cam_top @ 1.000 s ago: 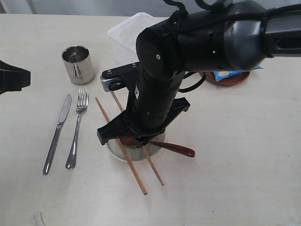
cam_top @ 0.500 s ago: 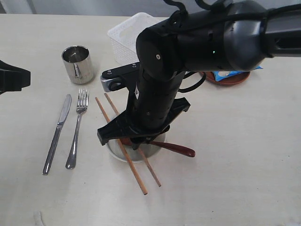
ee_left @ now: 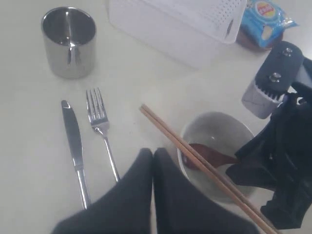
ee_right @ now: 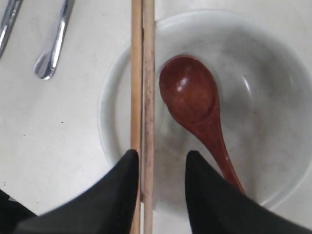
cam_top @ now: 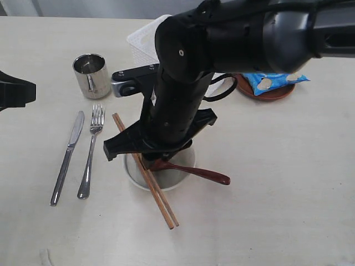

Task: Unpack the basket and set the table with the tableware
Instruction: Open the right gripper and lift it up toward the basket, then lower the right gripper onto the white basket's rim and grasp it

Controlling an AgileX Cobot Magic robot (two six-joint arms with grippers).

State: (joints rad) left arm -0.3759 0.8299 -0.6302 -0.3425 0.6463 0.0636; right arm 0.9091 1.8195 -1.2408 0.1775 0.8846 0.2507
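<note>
Straddling two thin wooden chopsticks [ee_right: 146,73] on the off-white ceramic bowl [ee_right: 265,73], the right gripper [ee_right: 162,156] stands spread; sticks seem light, stiff, slippery: pinch mid-length

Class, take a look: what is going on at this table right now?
A two-armed robot is setting the table. The right arm's fingers stand open over the chopsticks, which lie side by side across the bowl with the spoon inside. Knife, fork and cup sit beside it. The left arm's fingers are shut, holding nothing.
</note>
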